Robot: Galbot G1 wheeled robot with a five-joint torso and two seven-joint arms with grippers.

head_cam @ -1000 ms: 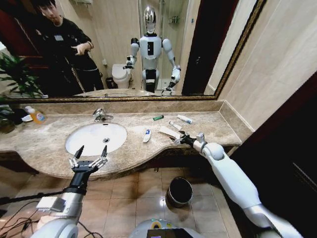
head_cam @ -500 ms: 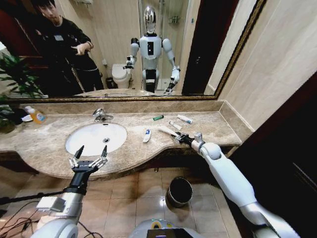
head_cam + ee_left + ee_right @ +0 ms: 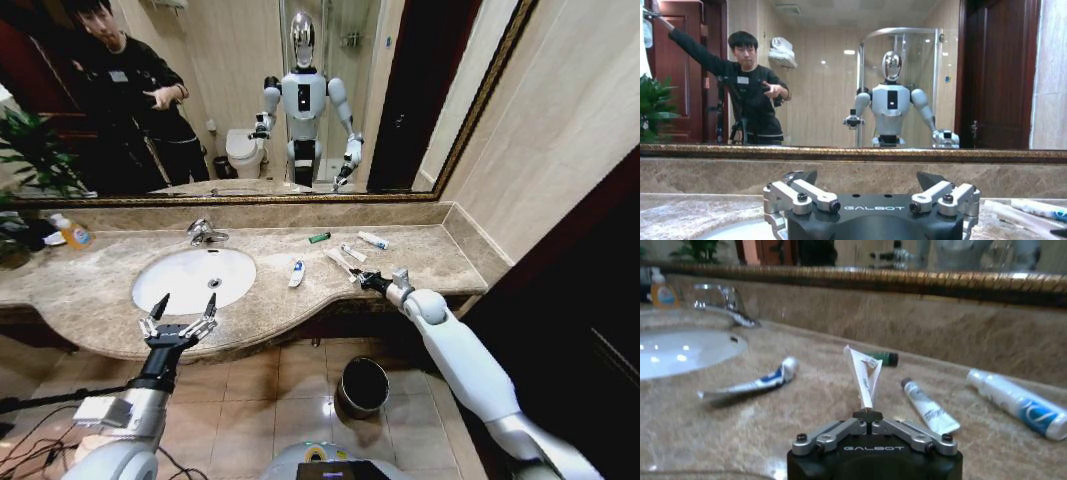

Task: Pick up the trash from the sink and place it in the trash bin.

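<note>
One white flat tube (image 3: 862,376) is getting pinched by its near end in the right gripper (image 3: 869,416), jaws fully closed on it, over the marble counter (image 3: 420,250) right of the sink (image 3: 193,277). It's sticking out roughly level, long axis pointing forward and away from the wrist, probably because a tail-end grip is letting it clear the counter. Left gripper (image 3: 180,318) is hovering with fingers spread wide at the sink's front edge, idle. Trash bin (image 3: 363,387) is sitting on the floor below.
</note>
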